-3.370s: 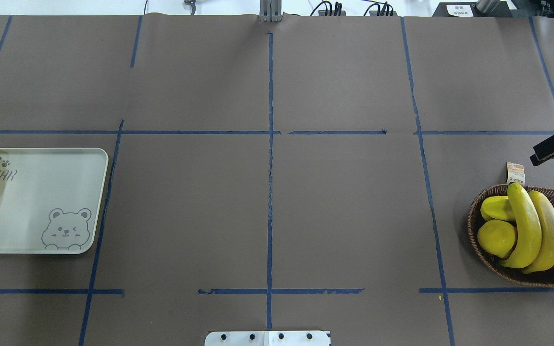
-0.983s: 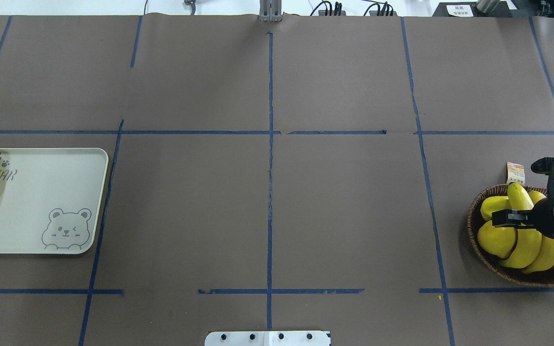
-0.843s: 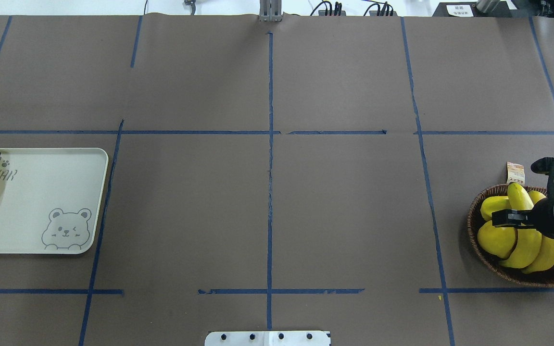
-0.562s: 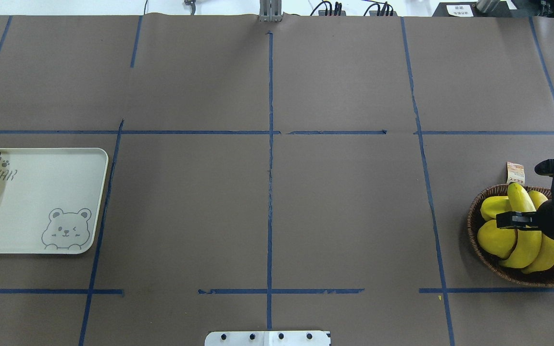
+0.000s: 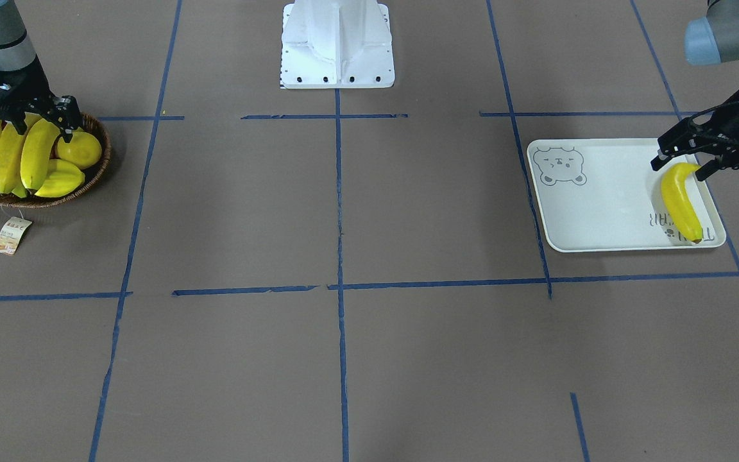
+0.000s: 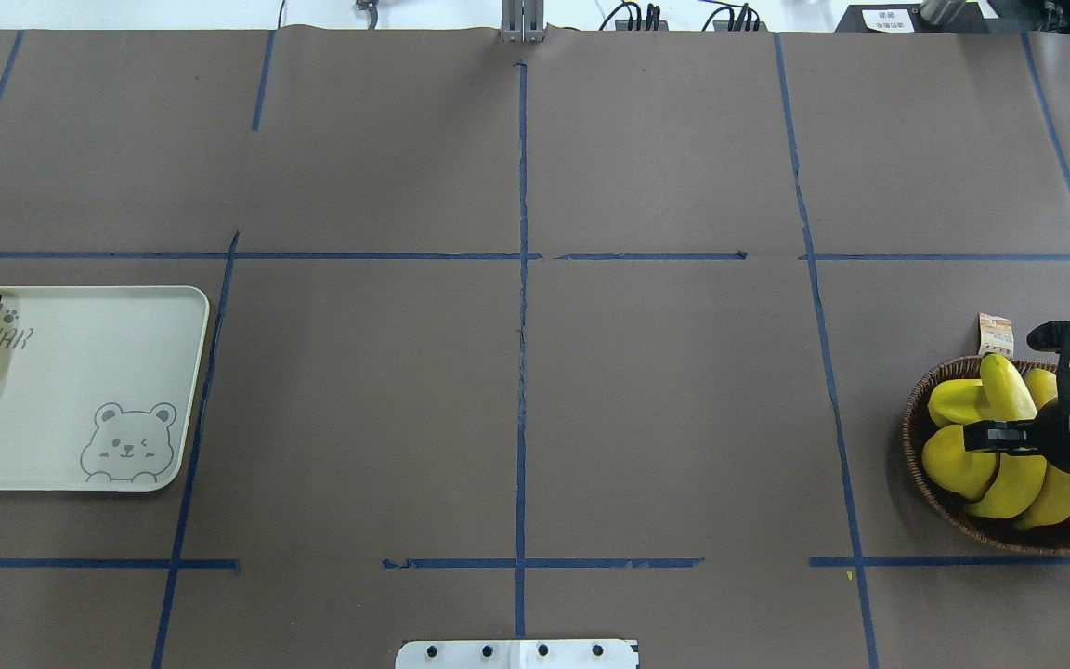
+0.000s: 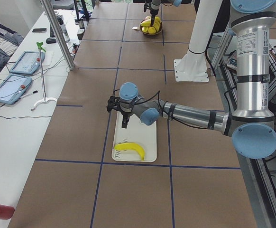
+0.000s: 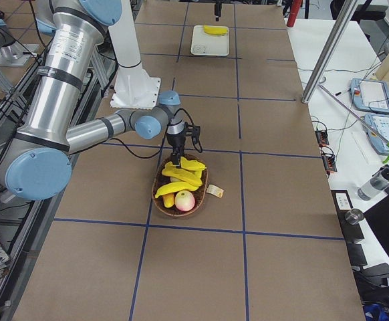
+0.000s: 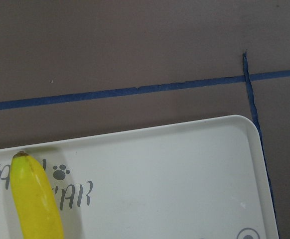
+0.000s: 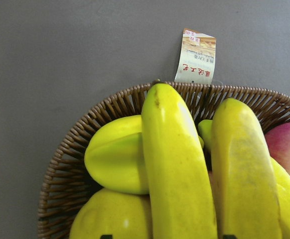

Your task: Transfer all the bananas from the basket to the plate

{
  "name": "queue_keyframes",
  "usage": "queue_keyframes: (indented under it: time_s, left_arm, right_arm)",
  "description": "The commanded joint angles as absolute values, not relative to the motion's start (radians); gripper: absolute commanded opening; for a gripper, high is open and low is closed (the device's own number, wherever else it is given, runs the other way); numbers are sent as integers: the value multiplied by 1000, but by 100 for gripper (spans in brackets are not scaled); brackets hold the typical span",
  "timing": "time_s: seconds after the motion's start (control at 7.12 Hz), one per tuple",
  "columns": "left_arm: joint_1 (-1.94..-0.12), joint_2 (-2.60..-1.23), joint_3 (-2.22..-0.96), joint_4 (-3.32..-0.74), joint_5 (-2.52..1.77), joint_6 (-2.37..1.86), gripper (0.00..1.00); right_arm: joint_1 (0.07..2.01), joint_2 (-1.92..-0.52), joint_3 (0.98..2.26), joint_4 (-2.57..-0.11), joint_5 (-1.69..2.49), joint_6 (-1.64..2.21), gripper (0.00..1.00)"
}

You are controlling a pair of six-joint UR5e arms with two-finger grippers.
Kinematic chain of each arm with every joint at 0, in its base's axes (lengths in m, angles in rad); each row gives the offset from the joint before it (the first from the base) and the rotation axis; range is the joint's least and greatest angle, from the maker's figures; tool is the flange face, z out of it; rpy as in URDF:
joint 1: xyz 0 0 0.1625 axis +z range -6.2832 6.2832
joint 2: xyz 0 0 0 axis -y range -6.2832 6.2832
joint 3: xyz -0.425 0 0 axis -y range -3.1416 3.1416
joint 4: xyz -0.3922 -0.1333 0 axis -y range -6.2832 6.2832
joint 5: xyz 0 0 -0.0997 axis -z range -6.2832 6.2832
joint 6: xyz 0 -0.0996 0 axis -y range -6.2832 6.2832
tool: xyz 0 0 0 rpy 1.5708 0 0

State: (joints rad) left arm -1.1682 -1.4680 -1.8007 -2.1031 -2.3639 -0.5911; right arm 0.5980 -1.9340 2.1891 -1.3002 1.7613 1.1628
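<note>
Overhead exterior: starfruit, lemon beside bananas

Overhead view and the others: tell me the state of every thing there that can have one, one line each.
Left gripper: open, raised well above the banana on the plate.
Right gripper: open, fingers astride one banana in the basket.
Plate banana: lying flat, not gripped.
Basket bananas: three, piled on other fruit, none lifted.
Plate: holds one banana.
Basket: upright, loaded with fruit.
</note>
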Motion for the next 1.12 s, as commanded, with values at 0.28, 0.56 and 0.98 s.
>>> queue_keyframes:
  time_s: [0.28, 0.56, 0.98]
  left_arm:
    - [-1169, -1468, -1799, -2103, -2364, -591, 100]
    - [-1169, -1468, -1801, -2105, -2364, -592, 100]
    - [-1169, -1468, -1802, -2105, -2365, -592, 100]
  right_arm:
    - [594, -1916, 2187, -1302, 1767, 1163, 30]
    - [595, -1916, 2189, -1302, 1763, 1163, 20]
    - [612, -1917, 2224, -1304, 1772, 1161, 15]
